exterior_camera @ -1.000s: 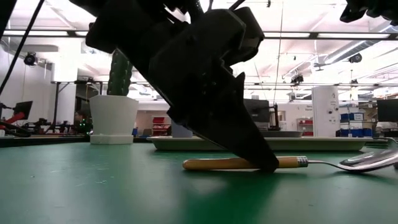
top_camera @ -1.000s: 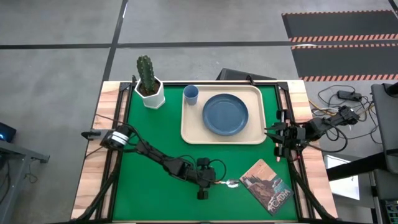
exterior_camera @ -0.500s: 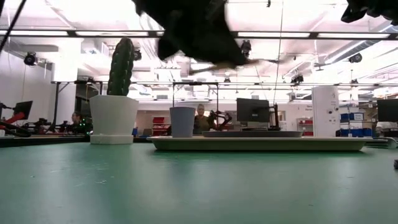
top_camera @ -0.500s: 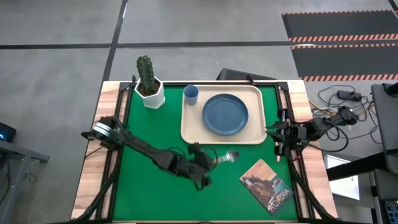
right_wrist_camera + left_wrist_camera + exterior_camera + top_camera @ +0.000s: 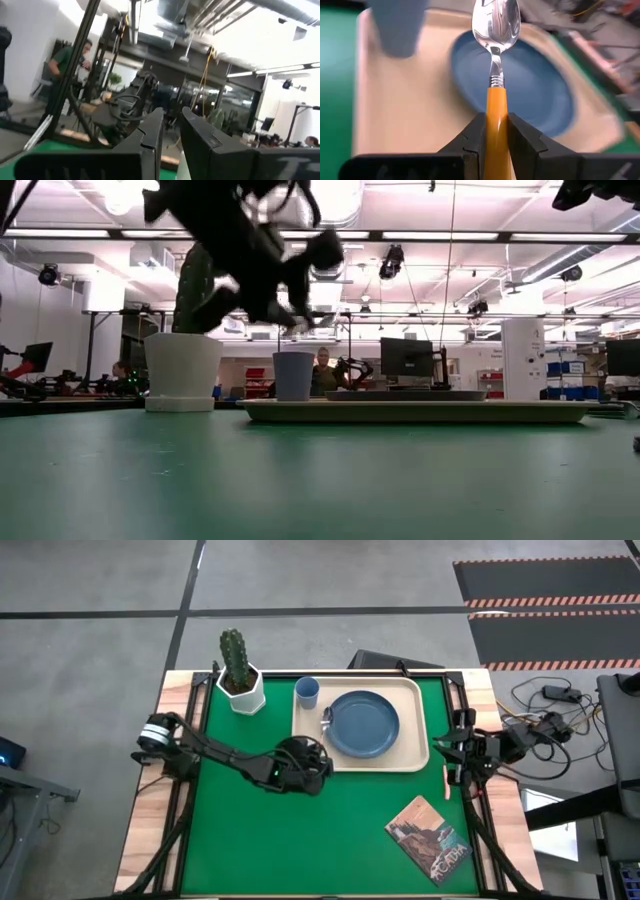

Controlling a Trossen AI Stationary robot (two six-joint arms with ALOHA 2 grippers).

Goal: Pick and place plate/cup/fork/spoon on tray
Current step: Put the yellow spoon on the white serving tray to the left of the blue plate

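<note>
Left wrist view: the left gripper has its jaws pinching the orange handle of the spoon, bowl forward, held above the tray with the bowl over the left edge of the plate; the cup stands on the tray at upper left. The high view does not show this grip: there the left gripper is a dark mass at frame centre, over the tray's lower-left corner, and only the spoon bowl shows, at the plate rim. The cup sits in the tray's upper-left corner. The low view shows the gripper well clear of the counter.

Against the frame one second ago, the spoon has left the green mat at lower centre and been carried up to the tray; the plate and cup are unchanged.

The right gripper waits at the mat's right edge, jaws slightly spread in its wrist view. The fork lies beside it at that edge. Bare tray remains below the cup and along the plate's right side. A cactus pot stands upper left, a booklet lower right
</note>
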